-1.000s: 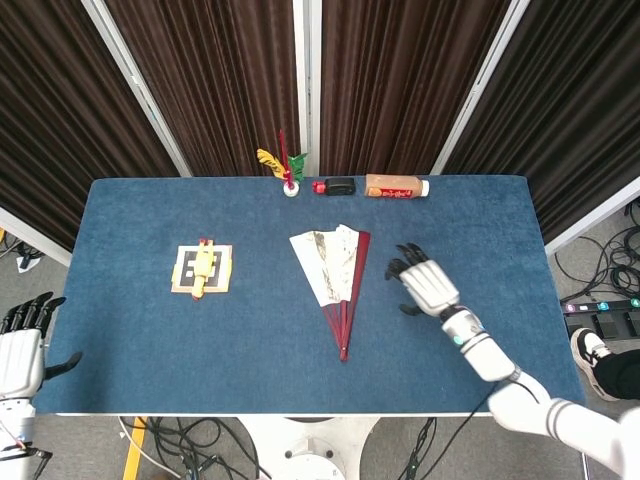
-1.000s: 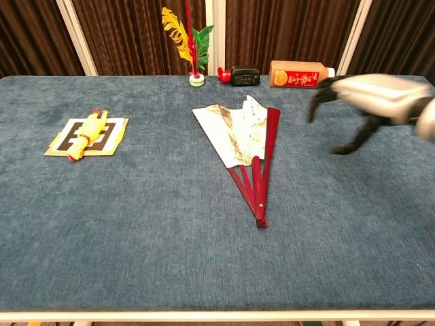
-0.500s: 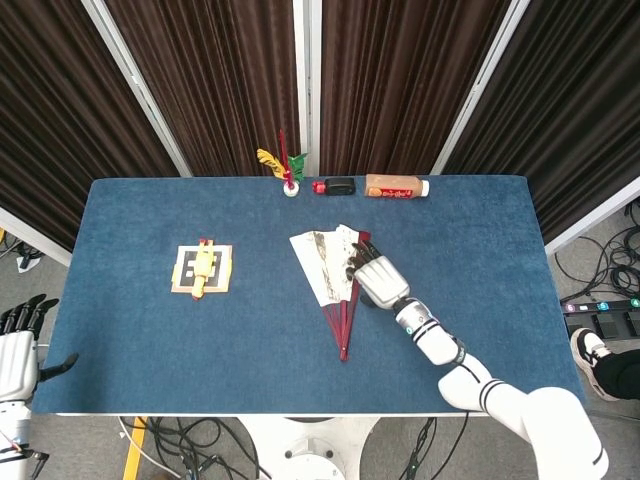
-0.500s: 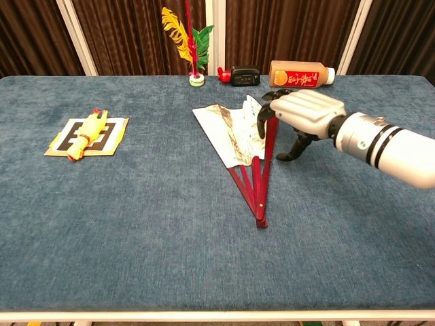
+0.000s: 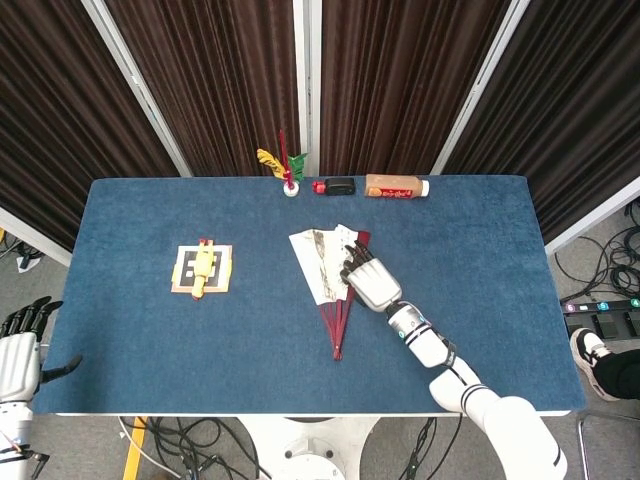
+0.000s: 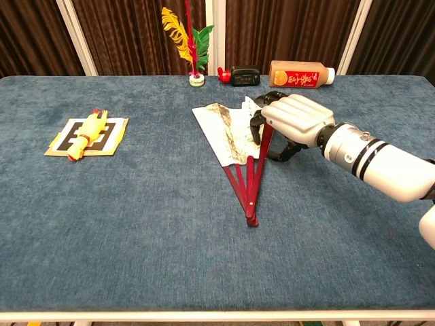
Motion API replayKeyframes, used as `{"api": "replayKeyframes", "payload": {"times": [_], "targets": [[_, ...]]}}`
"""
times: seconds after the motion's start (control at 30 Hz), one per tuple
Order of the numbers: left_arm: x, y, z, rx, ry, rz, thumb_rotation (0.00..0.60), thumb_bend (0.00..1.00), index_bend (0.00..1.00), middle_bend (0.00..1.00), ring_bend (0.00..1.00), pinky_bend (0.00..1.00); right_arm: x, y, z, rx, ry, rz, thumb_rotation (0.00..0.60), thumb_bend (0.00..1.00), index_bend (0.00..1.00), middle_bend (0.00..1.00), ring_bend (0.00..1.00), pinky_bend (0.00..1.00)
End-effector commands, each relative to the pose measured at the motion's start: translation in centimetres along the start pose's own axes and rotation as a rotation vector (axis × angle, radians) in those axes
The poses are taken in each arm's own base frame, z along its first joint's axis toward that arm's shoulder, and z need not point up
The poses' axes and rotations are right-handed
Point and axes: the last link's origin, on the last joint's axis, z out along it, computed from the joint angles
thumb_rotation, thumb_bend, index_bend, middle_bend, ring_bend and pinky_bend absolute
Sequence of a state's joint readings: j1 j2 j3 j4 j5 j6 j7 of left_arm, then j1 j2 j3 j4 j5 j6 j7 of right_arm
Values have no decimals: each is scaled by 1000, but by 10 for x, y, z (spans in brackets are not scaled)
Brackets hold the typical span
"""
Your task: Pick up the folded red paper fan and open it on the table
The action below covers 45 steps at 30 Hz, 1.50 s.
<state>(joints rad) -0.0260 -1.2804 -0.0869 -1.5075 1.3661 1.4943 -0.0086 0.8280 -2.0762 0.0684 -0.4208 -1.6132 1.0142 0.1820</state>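
Observation:
The red paper fan [image 5: 318,262] [image 6: 228,132] lies partly spread on the blue table, white leaf toward the back and red ribs meeting at a pivot toward the front. My right hand [image 5: 368,280] [image 6: 292,119] is down on the fan's right side. Its fingers [image 6: 257,123] bend over the outer red rib and the thumb stands on the rib's right. The hand is closing on the rib. My left hand [image 5: 18,355] hangs off the table's near left corner, fingers apart and holding nothing; only the head view shows it.
A yellow toy on a card [image 5: 203,268] [image 6: 87,132] sits at the left. Along the back edge stand a feather shuttlecock [image 5: 288,170] [image 6: 189,41], a small black and red item [image 5: 338,186] [image 6: 241,75] and an orange bottle on its side [image 5: 395,186] [image 6: 299,73].
My right hand has swung left from the open table onto the fan's right rib. The fan's ribs and pivot have shifted slightly left. The left hand has stayed put.

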Motion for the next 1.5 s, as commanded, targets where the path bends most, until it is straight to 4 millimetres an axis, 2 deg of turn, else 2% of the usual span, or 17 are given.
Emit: {"api": "replayKeyframes", "payload": {"times": [0.03,0.17,0.23,0.4,0.53,0.73,0.93,1.07,1.27,1.5], "targets": [[0,0,1,-3,2,-2,600,12,245,238,169,160,-4,-6,-1,19,7,3,600,373,552,442,154,0],[2,2,4,-20,14,-2,600,11,245,238,169,160,0,-7,2,45,33,-7,600,575,630,518,233,32],[4,3,5,-30,21,0,600,11,246,238,169,160,5,-4,4,64,45,-24,600,639,677,565,283,59],[12,11,17,-76,49,-21,600,11,246,238,169,160,30,9,8,154,89,-93,600,809,774,657,389,105],[20,27,31,-145,70,-76,600,10,245,238,170,160,55,20,10,222,129,-136,600,899,837,704,442,147],[32,59,57,-280,81,-170,600,8,245,238,170,163,96,32,8,282,183,-147,600,928,984,788,523,181],[33,95,82,-397,56,-341,600,9,238,238,170,204,140,36,1,320,170,-80,600,929,1000,805,526,174],[20,111,95,-391,-13,-513,600,9,197,238,169,209,174,36,-8,323,190,-24,600,929,1000,810,526,177],[-8,125,115,-327,-132,-757,600,9,167,235,169,227,211,35,-20,326,213,96,600,929,1000,816,526,186],[-31,159,123,-369,-277,-928,600,10,194,229,169,228,233,22,-25,356,232,260,600,929,1000,817,526,187]]}}
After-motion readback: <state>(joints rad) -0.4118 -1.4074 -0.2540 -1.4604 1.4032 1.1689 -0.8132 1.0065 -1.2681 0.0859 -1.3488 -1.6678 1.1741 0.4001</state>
